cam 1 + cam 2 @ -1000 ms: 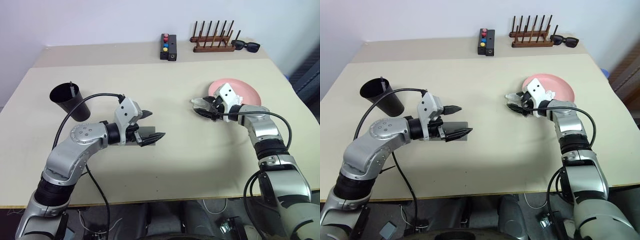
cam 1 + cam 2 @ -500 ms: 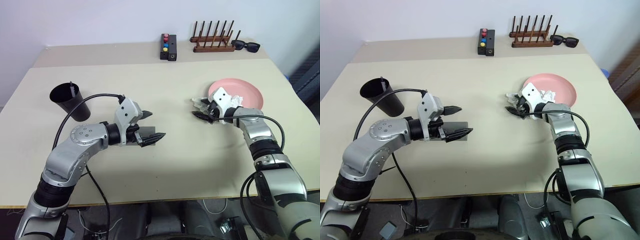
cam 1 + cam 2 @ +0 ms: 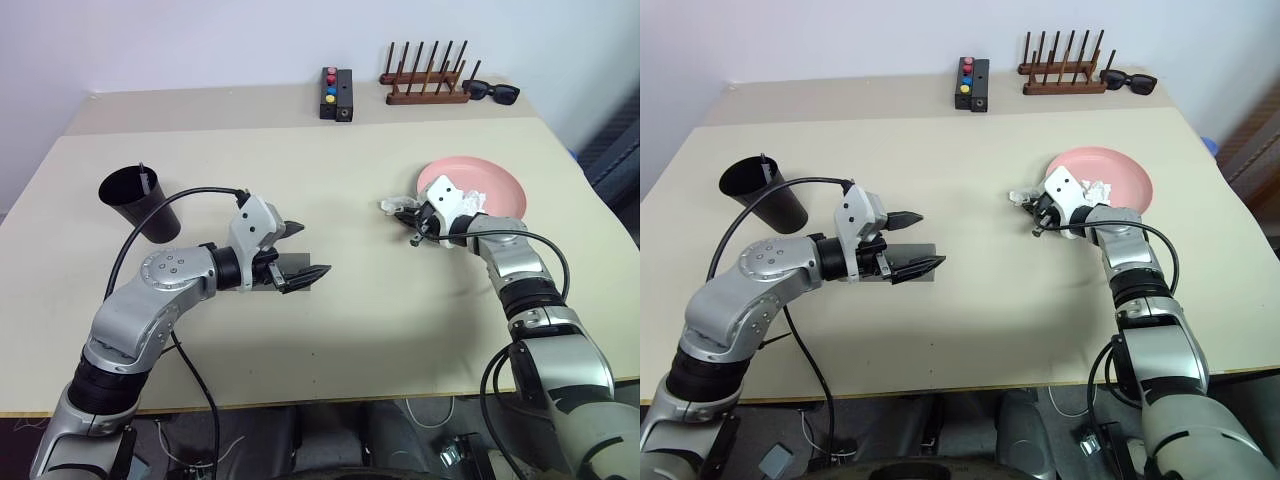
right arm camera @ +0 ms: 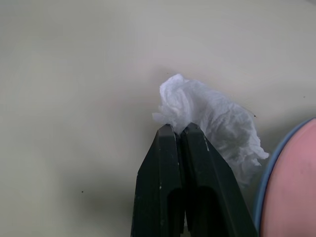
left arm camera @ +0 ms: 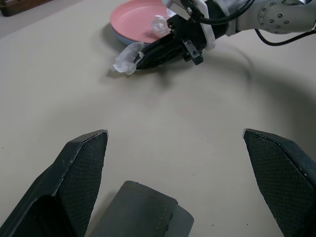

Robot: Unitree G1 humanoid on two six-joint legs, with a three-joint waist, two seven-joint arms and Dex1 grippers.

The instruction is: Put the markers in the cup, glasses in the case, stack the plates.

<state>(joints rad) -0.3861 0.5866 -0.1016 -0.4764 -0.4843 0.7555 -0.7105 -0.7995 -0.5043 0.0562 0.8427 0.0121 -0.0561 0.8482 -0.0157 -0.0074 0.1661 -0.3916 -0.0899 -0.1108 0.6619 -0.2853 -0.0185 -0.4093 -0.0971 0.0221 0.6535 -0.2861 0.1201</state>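
Pinching together beside a crumpled tissue (image 4: 212,118), the right claw (image 4: 178,131) contrasts with the wide-apart left claw (image 5: 177,143).

Matt beige table (image 3: 330,340); crumpled white tissue paper (image 4: 212,121); textured black plastic left tool (image 5: 187,163); smooth matt pink plate (image 3: 490,180); varnished wooden rack (image 3: 425,85).

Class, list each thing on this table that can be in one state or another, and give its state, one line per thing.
Left tool: open, above the case.
Right tool: shut, tips at the crumpled tissue; a grip is not certain.
Case: closed, lying flat.
Cup: upright, a marker inside.
Pink plate: stacked on the blue plate, a tissue wad on it.
Sunglasses: folded, beside the wooden rack.
Wooden rack: empty.
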